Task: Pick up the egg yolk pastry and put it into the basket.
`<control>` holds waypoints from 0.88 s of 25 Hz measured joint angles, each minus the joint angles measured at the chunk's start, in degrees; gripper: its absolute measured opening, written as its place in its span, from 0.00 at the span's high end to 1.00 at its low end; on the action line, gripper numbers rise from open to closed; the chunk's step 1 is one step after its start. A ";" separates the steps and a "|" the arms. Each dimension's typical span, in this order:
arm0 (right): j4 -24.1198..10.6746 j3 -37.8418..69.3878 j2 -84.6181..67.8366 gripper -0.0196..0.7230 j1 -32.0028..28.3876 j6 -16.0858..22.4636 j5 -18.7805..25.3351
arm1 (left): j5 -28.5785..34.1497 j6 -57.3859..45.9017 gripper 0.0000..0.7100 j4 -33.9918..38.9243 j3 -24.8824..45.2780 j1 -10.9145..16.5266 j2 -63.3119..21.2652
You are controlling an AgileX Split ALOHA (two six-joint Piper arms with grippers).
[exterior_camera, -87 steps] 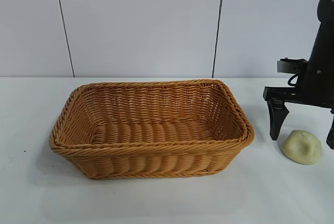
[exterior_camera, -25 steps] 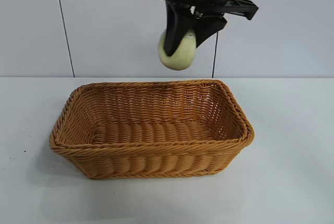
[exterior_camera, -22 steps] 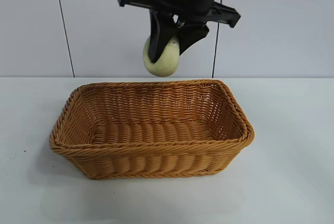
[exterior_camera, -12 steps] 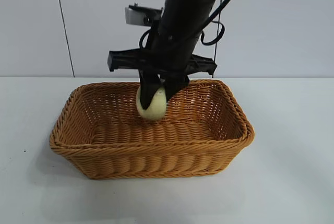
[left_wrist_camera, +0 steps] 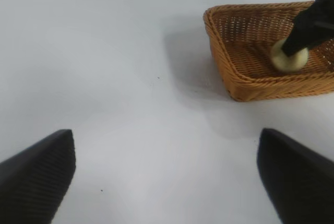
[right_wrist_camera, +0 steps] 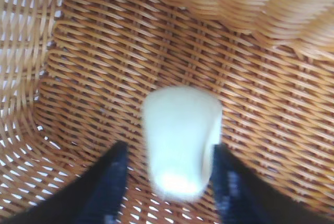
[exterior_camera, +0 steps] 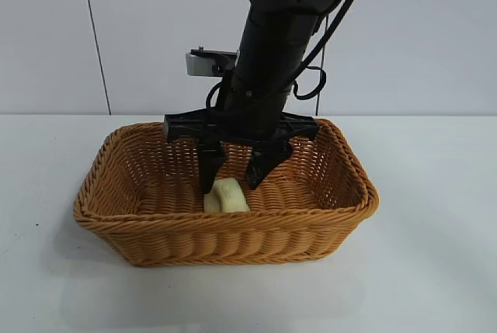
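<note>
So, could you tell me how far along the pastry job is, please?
Nearly done: the egg yolk pastry lies inside the basket. The right gripper hangs open just above it. Only pulling out remains. The left gripper sits idle, open, off to the side.

Woven wicker basket (exterior_camera: pixel 233 236); matt, smooth pastry (exterior_camera: pixel 227 195).

The light is bright, even and soft. The basket (exterior_camera: pixel 225 232) throws a weak grey shadow on the white table (exterior_camera: pixel 435 271). In the right wrist view the egg yolk pastry (right_wrist_camera: pixel 180 141) looks blurred, and the basket wall nearest the camera is out of focus.
</note>
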 joint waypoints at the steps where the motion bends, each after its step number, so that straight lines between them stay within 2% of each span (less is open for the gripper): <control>1: 0.00 0.00 -0.06 0.13 0.00 0.00 0.41 | 0.00 0.00 0.02 0.00 0.00 0.00 0.00; 3: -0.43 -0.15 -0.28 0.07 0.00 0.00 1.90 | -0.06 0.00 0.02 0.00 0.00 0.00 0.00; 7: -3.04 -4.33 -1.52 0.05 0.00 0.00 7.33 | -0.06 0.00 0.02 0.06 0.00 0.00 0.00; 12: -6.65 -15.72 -2.02 0.04 0.00 0.00 20.79 | -0.06 0.00 0.02 0.06 0.00 0.00 0.00; 17: -7.52 -22.83 -2.69 0.04 0.00 -0.06 22.39 | -0.06 0.00 0.02 0.06 0.00 0.00 0.00; 22: -8.53 -23.16 -2.74 0.04 -1.09 -0.06 23.01 | -0.06 0.00 0.02 0.06 0.00 0.00 0.00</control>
